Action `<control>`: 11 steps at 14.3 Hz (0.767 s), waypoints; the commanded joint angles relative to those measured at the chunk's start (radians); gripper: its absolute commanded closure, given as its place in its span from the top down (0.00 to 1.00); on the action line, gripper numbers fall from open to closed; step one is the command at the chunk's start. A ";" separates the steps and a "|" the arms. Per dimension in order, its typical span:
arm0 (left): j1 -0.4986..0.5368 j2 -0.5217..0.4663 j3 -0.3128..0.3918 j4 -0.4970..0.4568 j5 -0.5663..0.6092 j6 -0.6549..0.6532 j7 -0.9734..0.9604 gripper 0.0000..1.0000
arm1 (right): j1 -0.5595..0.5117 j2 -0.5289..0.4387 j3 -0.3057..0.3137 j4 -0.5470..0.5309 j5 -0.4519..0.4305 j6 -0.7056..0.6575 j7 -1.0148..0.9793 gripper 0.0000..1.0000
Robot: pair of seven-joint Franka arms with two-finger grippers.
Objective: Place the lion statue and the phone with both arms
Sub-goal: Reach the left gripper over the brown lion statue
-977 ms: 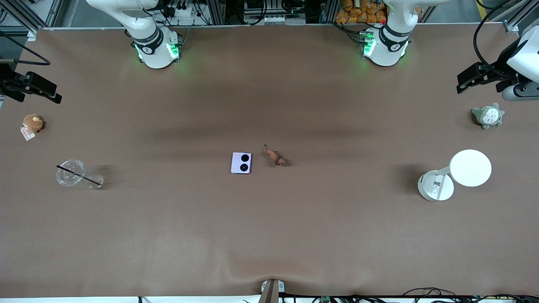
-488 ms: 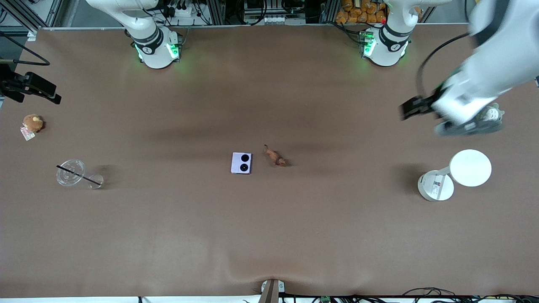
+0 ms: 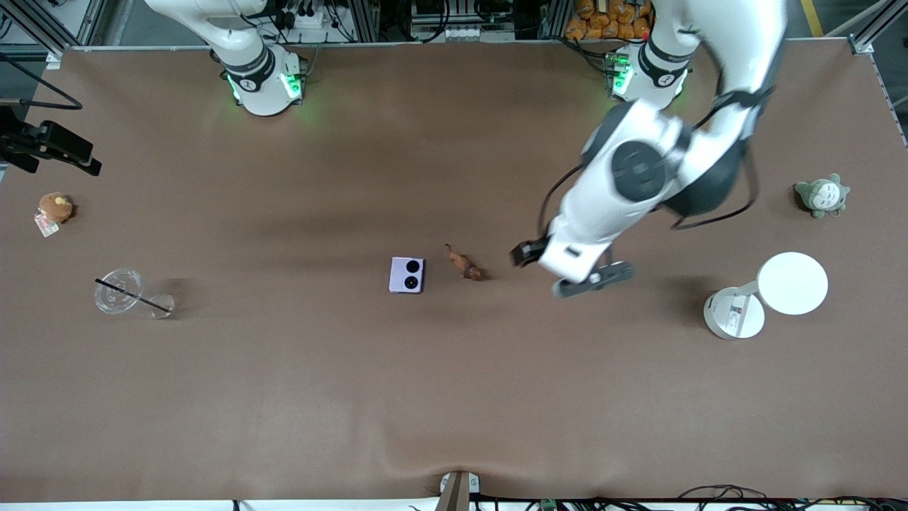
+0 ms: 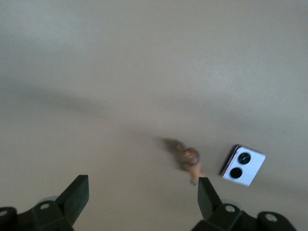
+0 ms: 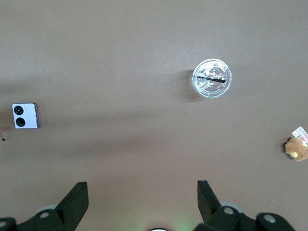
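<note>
Two task items sit mid-table, not yet gripped: the lion statue (image 3: 464, 263) lies just beside the phone (image 3: 406, 275), on the side toward the left arm's end, a touch farther from the front cam. Phone is flat, lenses up, pale lavender.

Left gripper (image 3: 560, 273) hangs over bare table (image 3: 454, 397) between the lion and the white desk lamp (image 3: 766, 294), near the lion but not over it. Left wrist view shows its fingers (image 4: 77, 195) spread wide, nothing between them; the lion (image 4: 190, 161) and phone (image 4: 243, 165) sit close to one fingertip rather than centred. Right gripper (image 5: 142, 199) is parked at the right arm's end of the table, high up, fingers (image 5: 76, 202) apart, empty; that arm waits.

Step in hand, as I judge it: left arm's approach to the lion. To do it well: shift over until the figurine is centred in the gap, turn the wrist so fingers close across the narrow body, not along head-to-tail, then descend. Lion is tiny and low, so tips prob. need to go nearly to the tabletop. Keep the finger on the phone side clear of the phone; gap between the 2 is small.

Writing: none readable. Brown plush (image 3: 54, 207) has a tag and the lamp base a label, both too small to read. Also present: clear cup with black straw (image 3: 119, 291), grey-green plush (image 3: 821, 195).
</note>
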 commanded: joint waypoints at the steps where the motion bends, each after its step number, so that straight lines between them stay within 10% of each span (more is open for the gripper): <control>1: -0.067 0.113 0.009 0.067 0.051 0.058 -0.155 1.00 | 0.008 0.012 -0.001 0.017 -0.021 -0.004 0.020 1.00; 11: -0.253 0.308 0.072 0.068 0.114 0.232 -0.551 1.00 | 0.008 0.016 -0.001 0.025 -0.021 -0.003 0.020 1.00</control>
